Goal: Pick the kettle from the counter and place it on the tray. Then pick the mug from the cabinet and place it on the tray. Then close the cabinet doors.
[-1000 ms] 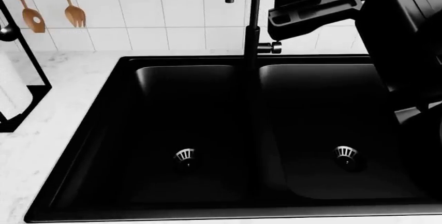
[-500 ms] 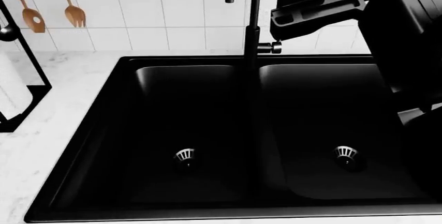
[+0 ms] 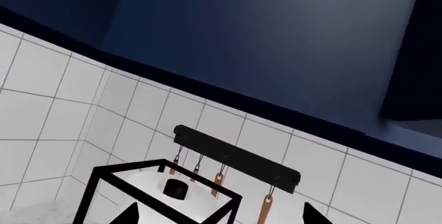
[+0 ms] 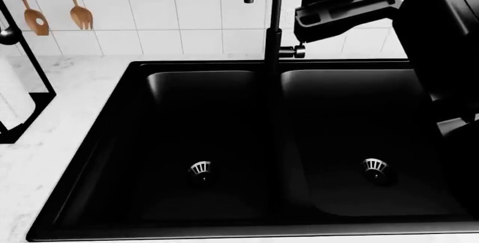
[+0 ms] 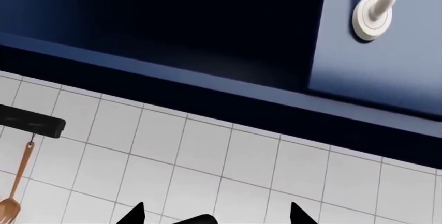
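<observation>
- In the left wrist view I am seeing the left gripper only as two dark fingertips poking in at the frame edge, standing wide apart with nothing between them.
- In the right wrist view the right gripper is showing the same way: two black tips spread apart, nothing clamped.
- Past the left tips, a wire-framed paper-towel holder is standing under a black utensil rail on the white tiled wall.
- Past the right tips I am looking at tile and, above it, a dark blue cabinet door with a pale handle.
- From the head, the right arm is reaching up at the frame's right side, over the black double-basin sink and beside the faucet.
- The counter is running white around the sink.
- Wooden utensils are hanging on the wall.
- I am not finding the kettle, mug or tray in any view.
</observation>
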